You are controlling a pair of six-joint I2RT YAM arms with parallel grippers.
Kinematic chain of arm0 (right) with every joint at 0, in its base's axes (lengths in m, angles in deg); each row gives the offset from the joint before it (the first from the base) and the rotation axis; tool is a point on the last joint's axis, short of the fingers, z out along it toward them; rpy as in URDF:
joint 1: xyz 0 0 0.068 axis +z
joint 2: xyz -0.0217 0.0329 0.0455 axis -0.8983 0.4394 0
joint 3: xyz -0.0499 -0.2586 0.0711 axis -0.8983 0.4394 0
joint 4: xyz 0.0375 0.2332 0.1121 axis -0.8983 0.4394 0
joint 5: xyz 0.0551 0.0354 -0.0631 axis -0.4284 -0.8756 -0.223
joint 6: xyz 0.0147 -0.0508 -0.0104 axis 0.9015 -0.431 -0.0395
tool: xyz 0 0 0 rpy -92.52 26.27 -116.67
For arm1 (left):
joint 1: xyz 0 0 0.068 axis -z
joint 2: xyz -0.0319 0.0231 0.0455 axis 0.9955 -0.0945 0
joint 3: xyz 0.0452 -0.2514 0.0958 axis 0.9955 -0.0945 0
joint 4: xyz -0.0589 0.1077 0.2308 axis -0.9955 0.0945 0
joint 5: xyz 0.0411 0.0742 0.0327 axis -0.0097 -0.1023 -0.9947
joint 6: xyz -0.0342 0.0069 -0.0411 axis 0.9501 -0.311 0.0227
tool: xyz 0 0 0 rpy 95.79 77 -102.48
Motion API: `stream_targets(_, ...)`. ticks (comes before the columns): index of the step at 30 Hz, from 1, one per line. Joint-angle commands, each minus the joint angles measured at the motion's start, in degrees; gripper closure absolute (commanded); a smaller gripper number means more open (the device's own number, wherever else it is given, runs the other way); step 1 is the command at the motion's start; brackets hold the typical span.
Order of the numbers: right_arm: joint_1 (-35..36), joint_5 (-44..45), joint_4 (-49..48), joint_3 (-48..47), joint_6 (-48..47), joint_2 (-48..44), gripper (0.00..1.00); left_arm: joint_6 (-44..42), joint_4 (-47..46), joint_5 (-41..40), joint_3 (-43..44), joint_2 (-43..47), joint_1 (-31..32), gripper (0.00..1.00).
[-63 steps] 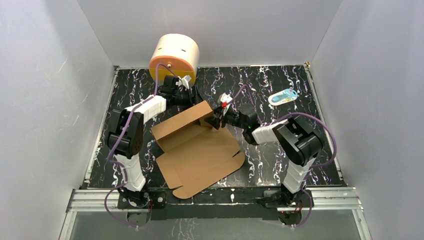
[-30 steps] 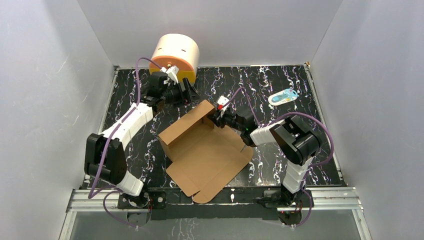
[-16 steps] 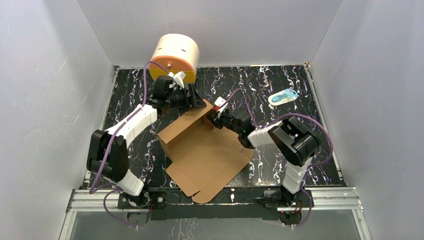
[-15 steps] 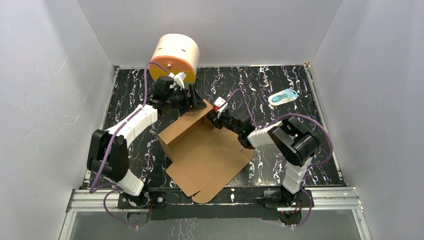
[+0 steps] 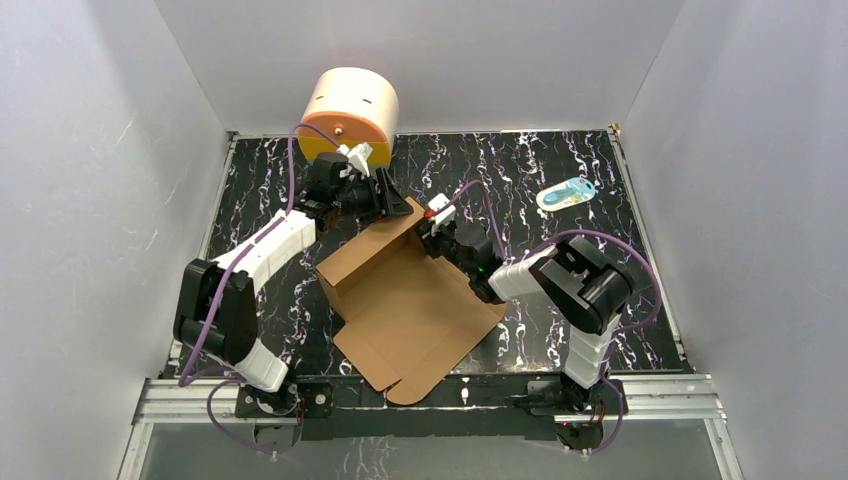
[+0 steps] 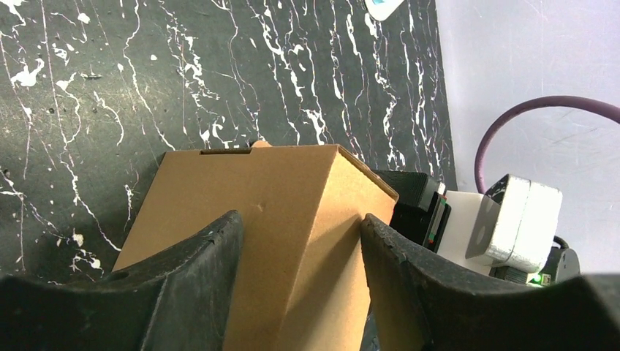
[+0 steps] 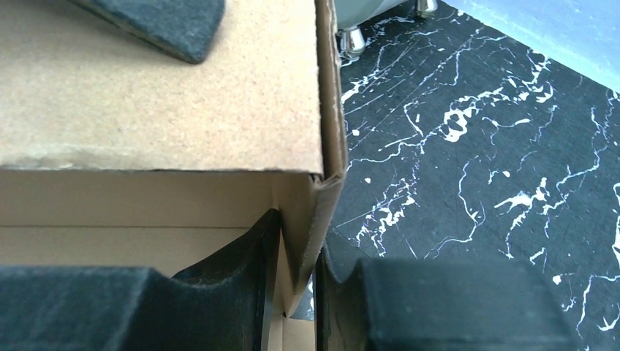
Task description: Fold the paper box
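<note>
The paper box (image 5: 415,310) is a brown cardboard sheet lying mid-table, with its far wall (image 5: 372,245) folded up. My left gripper (image 5: 393,207) is open over the top of that raised wall. In the left wrist view (image 6: 298,219) its jaws straddle the wall's folded corner (image 6: 292,190). My right gripper (image 5: 433,233) is shut on the wall's right end. In the right wrist view (image 7: 296,274) its fingers pinch the double cardboard edge (image 7: 322,110), one inside the box and one outside. A left finger (image 7: 157,18) rests on the wall's outer face.
A round cream drum (image 5: 350,105) with an orange front stands at the back left, just behind my left wrist. A small blue and white item (image 5: 566,193) lies at the back right. White walls close in the black marbled table (image 5: 560,250).
My left arm rose from behind the box, and its open gripper came over the raised wall. The box slid slightly right. My right gripper closed on the corner.
</note>
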Motion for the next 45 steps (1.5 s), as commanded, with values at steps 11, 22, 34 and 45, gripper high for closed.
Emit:
stream_targets(11,0.6,20.22,-4.79,-1.12,4.22,2.19,0.71,0.94,1.49,-1.1,-3.41,0.89,0.1,0.47)
stream_targets(22,1.01,24.67,-6.79,-3.09,6.18,4.52,0.7,3.0,0.72,-1.55,-4.95,1.41,0.15,0.52)
stream_targets(34,2.45,28.23,-17.13,-3.69,2.46,9.54,0.67,5.28,-1.07,-0.73,-6.16,2.27,0.19,0.56)
stream_targets(45,2.51,35.43,-19.0,-6.87,1.11,11.75,0.64,5.89,-1.05,-0.7,-5.78,2.91,0.28,0.55)
